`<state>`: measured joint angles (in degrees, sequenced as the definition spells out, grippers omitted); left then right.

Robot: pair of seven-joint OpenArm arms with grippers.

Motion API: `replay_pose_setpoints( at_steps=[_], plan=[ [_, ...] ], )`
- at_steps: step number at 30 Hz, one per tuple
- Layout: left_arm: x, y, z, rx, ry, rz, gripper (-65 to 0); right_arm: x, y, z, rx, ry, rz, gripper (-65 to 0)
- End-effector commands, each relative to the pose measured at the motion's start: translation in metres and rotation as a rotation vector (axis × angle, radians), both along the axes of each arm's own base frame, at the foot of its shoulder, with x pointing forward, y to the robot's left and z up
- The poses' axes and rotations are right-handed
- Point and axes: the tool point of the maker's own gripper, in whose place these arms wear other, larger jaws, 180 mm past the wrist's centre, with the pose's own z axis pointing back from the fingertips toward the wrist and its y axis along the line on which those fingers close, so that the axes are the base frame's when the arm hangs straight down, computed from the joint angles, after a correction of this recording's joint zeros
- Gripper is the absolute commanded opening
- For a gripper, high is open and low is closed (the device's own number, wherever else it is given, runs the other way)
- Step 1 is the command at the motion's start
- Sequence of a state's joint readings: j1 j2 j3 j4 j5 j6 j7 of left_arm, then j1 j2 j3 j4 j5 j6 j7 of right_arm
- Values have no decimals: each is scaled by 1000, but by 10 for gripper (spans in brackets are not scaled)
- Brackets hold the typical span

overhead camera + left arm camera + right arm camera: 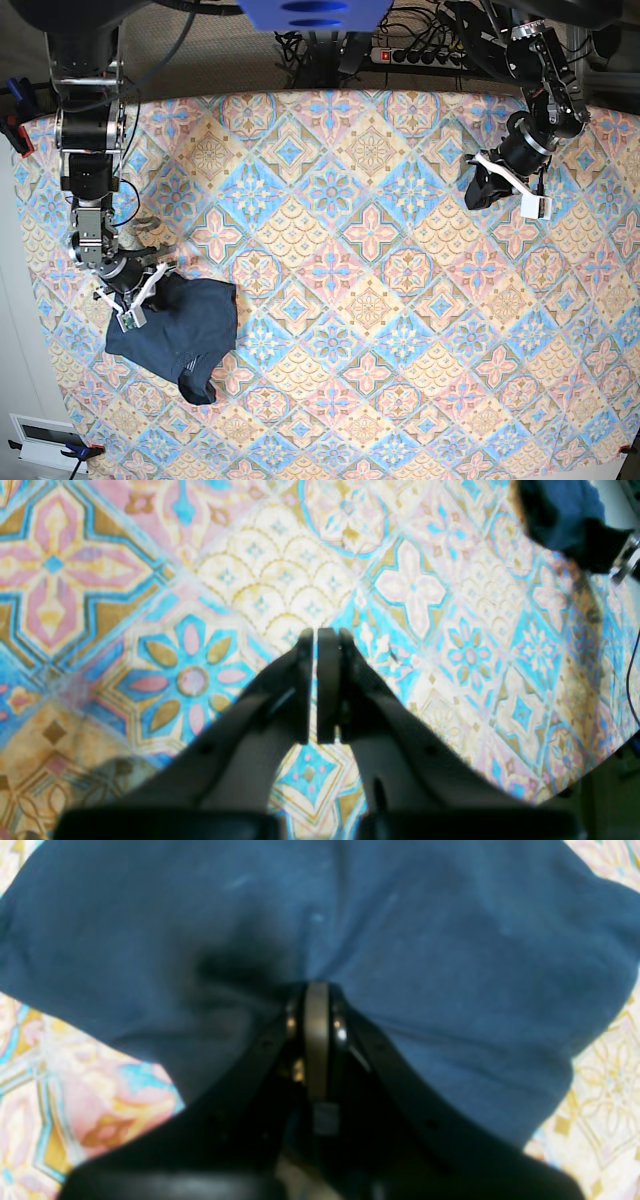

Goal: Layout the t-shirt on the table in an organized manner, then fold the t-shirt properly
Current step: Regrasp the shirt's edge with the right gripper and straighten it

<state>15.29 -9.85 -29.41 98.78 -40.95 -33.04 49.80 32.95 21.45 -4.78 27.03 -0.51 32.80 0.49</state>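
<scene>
Left wrist view: the left gripper (316, 635) hangs over the table (280, 575) with its two dark, flat-faced fingers (304, 690) drawn together, only a hairline gap between them and nothing between the pads. Beneath lies the printed cloth: diamond tiles in blue, pink, cream and ochre, with scalloped fans and petalled medallions, the print looking slightly worn. A dark blue fold of the t-shirt (560, 510) shows in the far upper right corner, well apart from this gripper.

Right wrist view: the right gripper (317, 990) is pinched tight on the t-shirt (425, 950), its black fingers (250, 1060) meeting at a narrow olive-grey pad with small bright metal fittings either side. The soft navy knit fills most of the frame and puckers into creases that radiate from the pinch point. Patterned table (75, 1100) cloth shows at the lower left and right edges.

Base view: the t-shirt (185, 335) sits bunched in a rumpled, roughly triangular heap near the table's (370, 300) edge on this view's left, not laid flat. The right gripper (133, 290) grips its upper edge. The left gripper (483, 192) is held above bare patterned cloth at the opposite side, far from the garment.
</scene>
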Motion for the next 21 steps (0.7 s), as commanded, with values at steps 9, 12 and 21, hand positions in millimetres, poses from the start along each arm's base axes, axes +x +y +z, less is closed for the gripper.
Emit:
replay_pose_setpoints(
  at_steps=[9,12,21],
  plan=[
    [8,2,14,-2,-52,-2,-647,-50,43,-21,-107,67,177,-650],
    [7,2,13,-1,-50,-2,-647,-51,71,-9,-116,36,227,-650],
    [6,2,12,-1,-47,-2,-647,-39,111,48,-139,-126,300,-650]
  ],
)
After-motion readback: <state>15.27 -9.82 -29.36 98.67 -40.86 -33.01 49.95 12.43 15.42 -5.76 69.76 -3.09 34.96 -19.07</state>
